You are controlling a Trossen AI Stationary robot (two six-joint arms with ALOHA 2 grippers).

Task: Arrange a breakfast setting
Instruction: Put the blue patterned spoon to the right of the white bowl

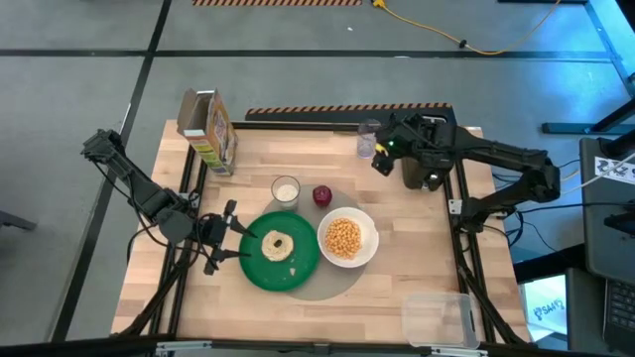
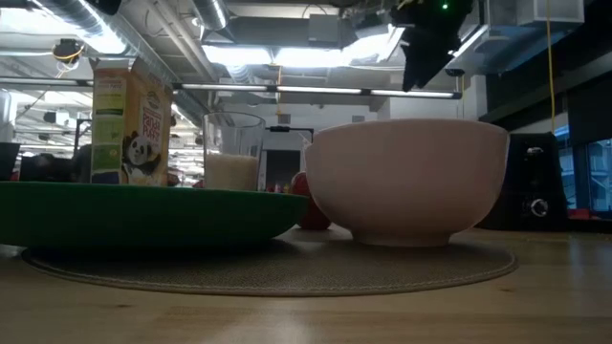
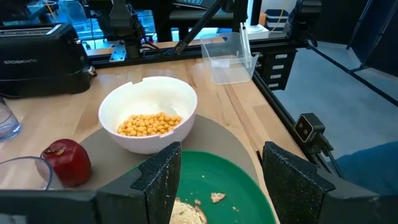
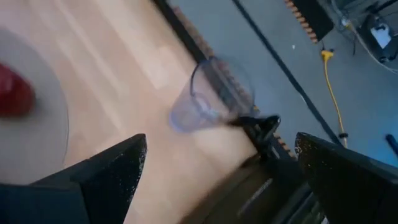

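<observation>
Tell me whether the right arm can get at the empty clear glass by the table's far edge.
Probably yes: the right tool hangs open right beside the clear glass, and nothing stands between them.

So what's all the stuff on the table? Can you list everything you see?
Mat: one, grey, round, under the plate and bowl.
Plate: one, green, on the mat's left side.
Bagel: one, pale, on the plate.
Bowl: one, white, right of the plate, holding yellow cereal balls.
Apple: one, red, behind the bowl.
Milk glass: one, clear with milk, left of the apple.
Cereal box: one, yellow-green, far left corner.
Empty cup: one, clear, far edge of the table.
Toaster: one, black, far right.
Plastic tub: one, clear, near right corner.
Left gripper: open, at the plate's left rim.
Right gripper: open, by the empty cup.
</observation>
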